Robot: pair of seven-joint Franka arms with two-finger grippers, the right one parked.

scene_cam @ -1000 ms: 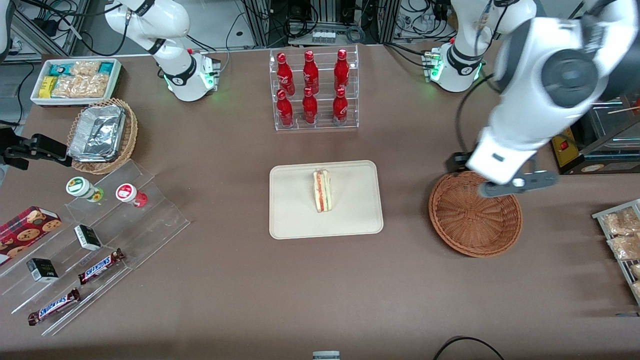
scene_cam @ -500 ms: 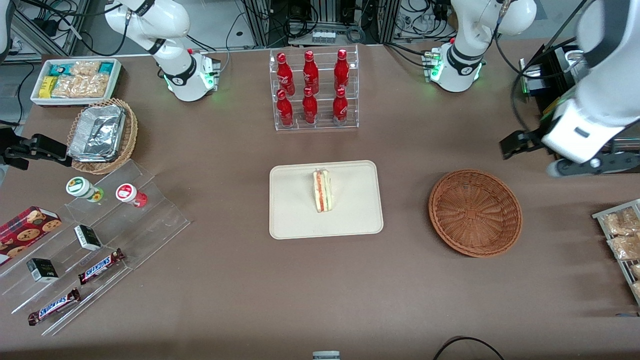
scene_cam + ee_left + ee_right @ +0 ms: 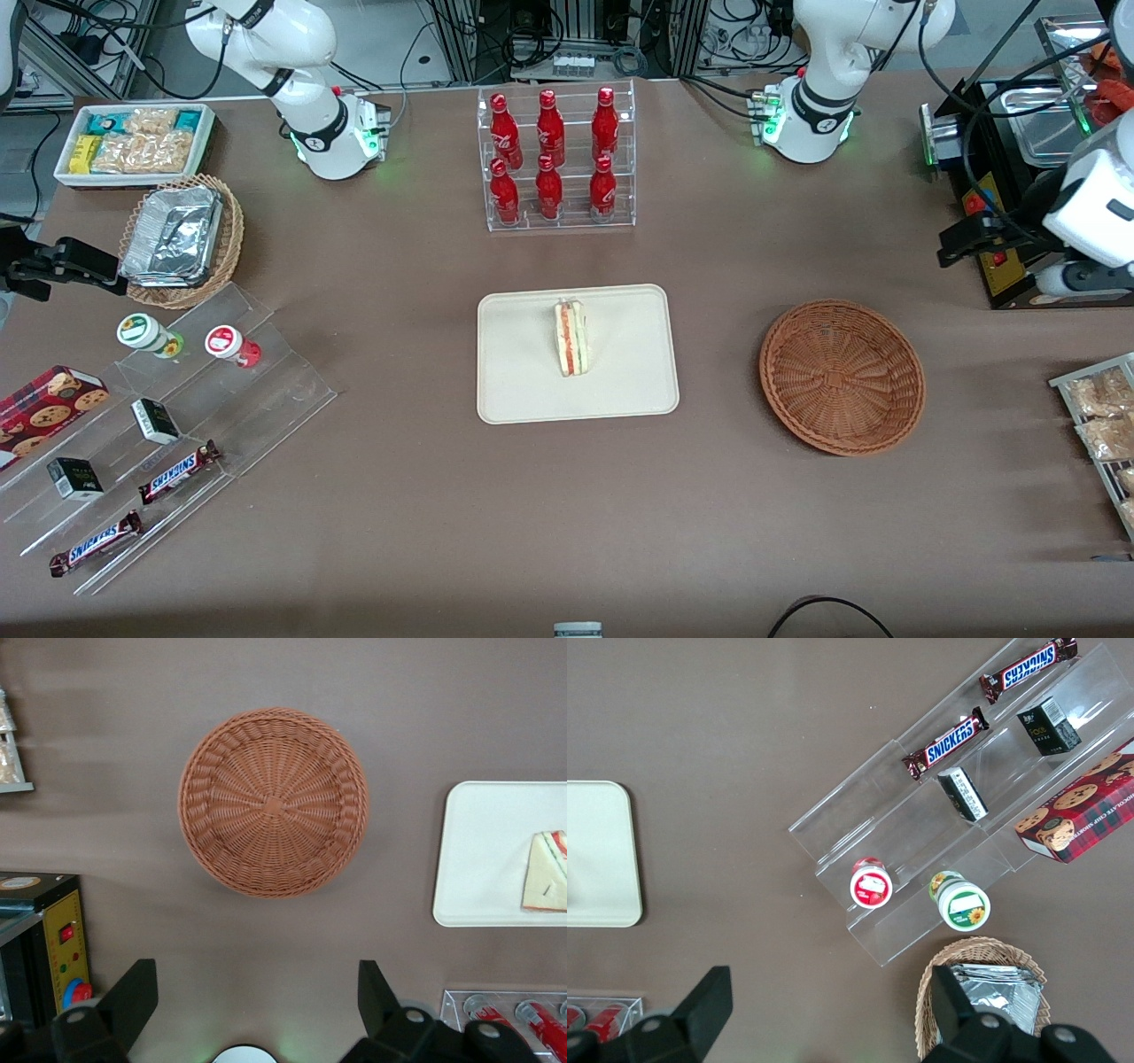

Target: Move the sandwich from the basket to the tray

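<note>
Sandwich [image 3: 572, 338]: you will find it on the tray [image 3: 620, 390], standing on edge near the tray's middle, slightly toward the edge farther from the front camera. Its red and green filling faces up.

Tray: it sits at the middle of the counter [image 3: 532, 514], nearer to the front camera than the rack of red bottles [image 3: 554, 159].

Basket [image 3: 842, 377]: it holds nothing. It rests on the counter beside the tray, toward the working arm's end, apart from the tray.

Pincer [image 3: 252, 1001]: check the left wrist view; the two fingers [image 3: 133, 997] stand spread wide with nothing between them. It hangs high above the counter at the working arm's end, well apart from the basket and close to the black control box [image 3: 997, 257].
</note>
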